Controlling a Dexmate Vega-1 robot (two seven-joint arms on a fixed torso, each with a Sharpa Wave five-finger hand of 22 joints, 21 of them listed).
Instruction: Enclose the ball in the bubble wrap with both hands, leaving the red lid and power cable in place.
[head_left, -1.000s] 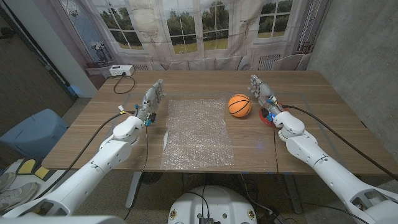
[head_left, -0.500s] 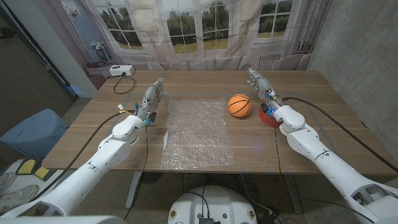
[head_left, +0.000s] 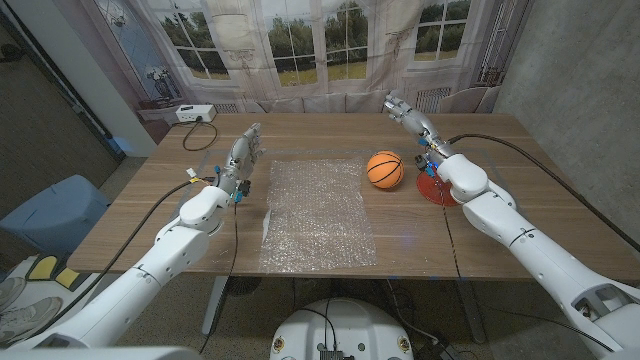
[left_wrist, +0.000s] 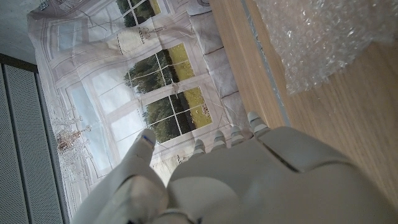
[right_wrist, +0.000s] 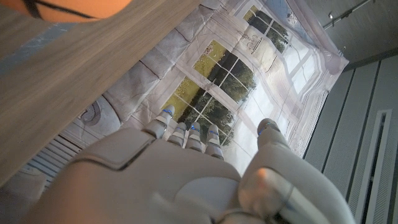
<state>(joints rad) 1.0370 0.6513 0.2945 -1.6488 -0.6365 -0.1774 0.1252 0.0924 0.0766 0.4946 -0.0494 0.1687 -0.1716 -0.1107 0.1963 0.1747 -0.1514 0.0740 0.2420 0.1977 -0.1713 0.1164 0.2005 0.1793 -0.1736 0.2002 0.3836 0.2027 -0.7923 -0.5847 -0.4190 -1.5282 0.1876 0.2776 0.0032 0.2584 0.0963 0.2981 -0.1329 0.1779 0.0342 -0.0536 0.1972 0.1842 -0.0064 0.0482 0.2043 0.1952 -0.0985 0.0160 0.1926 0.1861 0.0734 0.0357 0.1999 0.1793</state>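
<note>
An orange ball (head_left: 384, 169) with black seams stands on the table just right of a clear bubble wrap sheet (head_left: 318, 212) that lies flat in the middle. A red lid (head_left: 437, 190) lies right of the ball, partly under my right forearm. My right hand (head_left: 410, 113) is raised behind and right of the ball, fingers straight, holding nothing. My left hand (head_left: 243, 157) stays by the sheet's left edge, fingers straight and empty. The left wrist view shows my left hand (left_wrist: 249, 180) near a corner of the bubble wrap (left_wrist: 323, 37). The right wrist view catches my right hand (right_wrist: 186, 180) and a sliver of the ball (right_wrist: 74, 7).
A white box (head_left: 190, 113) with a black cable (head_left: 192, 137) sits at the table's back left corner. A blue bin (head_left: 50, 212) stands on the floor to the left. A backdrop printed with windows hangs behind the table.
My right hand has risen and moved toward the table's back, from beside the ball to behind it, uncovering more of the red lid. The left hand, ball and sheet have not moved.
</note>
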